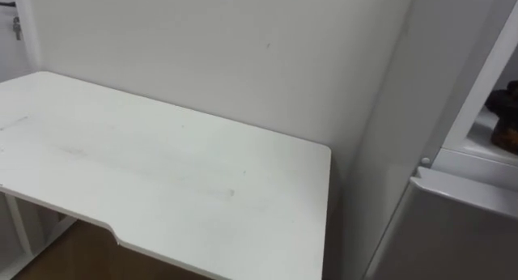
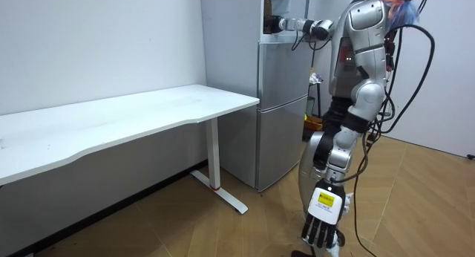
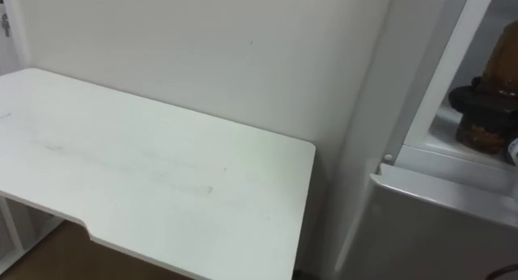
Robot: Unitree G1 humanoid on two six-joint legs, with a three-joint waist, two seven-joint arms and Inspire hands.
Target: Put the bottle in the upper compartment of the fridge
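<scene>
I stand in front of the grey fridge (image 2: 282, 101), turned toward its open upper compartment (image 3: 453, 142). My right arm reaches into that compartment at shoulder height. There my dark right hand (image 3: 479, 102) is curled round the brownish bottle (image 3: 498, 65), which stands upright just above the compartment's white floor. In the room view the bottle (image 2: 267, 6) and right hand (image 2: 277, 24) sit at the upper fridge's edge. My left hand (image 2: 322, 229) hangs low by my side near the floor, fingers relaxed and holding nothing.
A white table (image 1: 162, 175) stands against the wall to the left of the fridge, its right edge close to the fridge's side. The lower fridge door (image 3: 437, 231) is closed. Wooden floor (image 2: 415, 205) lies behind me.
</scene>
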